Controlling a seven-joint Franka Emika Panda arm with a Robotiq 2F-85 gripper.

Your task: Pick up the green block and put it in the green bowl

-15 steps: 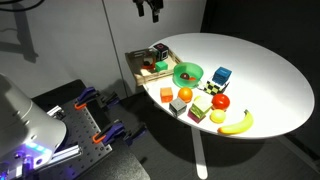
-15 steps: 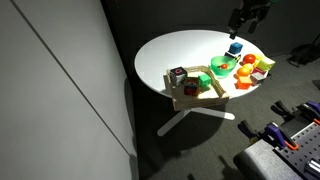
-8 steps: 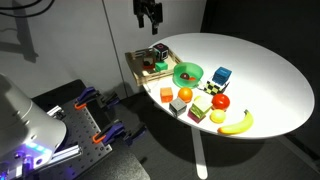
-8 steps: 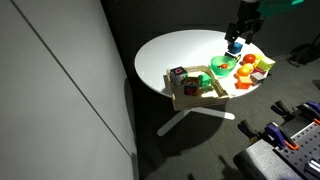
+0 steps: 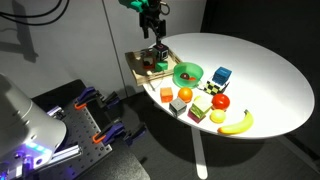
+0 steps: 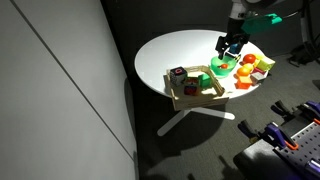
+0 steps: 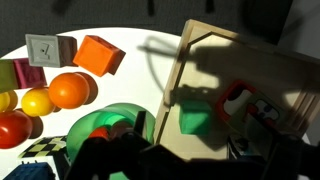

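The green block [image 7: 193, 121] lies inside a wooden tray [image 7: 195, 60], in shadow, next to a red-and-white toy. The green bowl [image 5: 187, 73] stands on the white table just beside the tray; it also shows in the wrist view [image 7: 100, 125] and in an exterior view [image 6: 222, 66]. My gripper [image 5: 152, 30] hangs open and empty above the tray, clear of the block. It also shows in an exterior view [image 6: 232, 43]. In the wrist view its dark fingers [image 7: 200, 155] fill the bottom edge.
The wooden tray [image 5: 138, 62] sits at the table's edge and holds other toys. Near the bowl are an orange block [image 5: 166, 94], an orange [image 5: 185, 94], a lime cube [image 5: 202, 102], a tomato [image 5: 220, 101], a banana [image 5: 237, 124] and a blue-and-green toy [image 5: 221, 76].
My gripper has come down from the top of the picture and now hangs closer above the tray. The objects have not moved.
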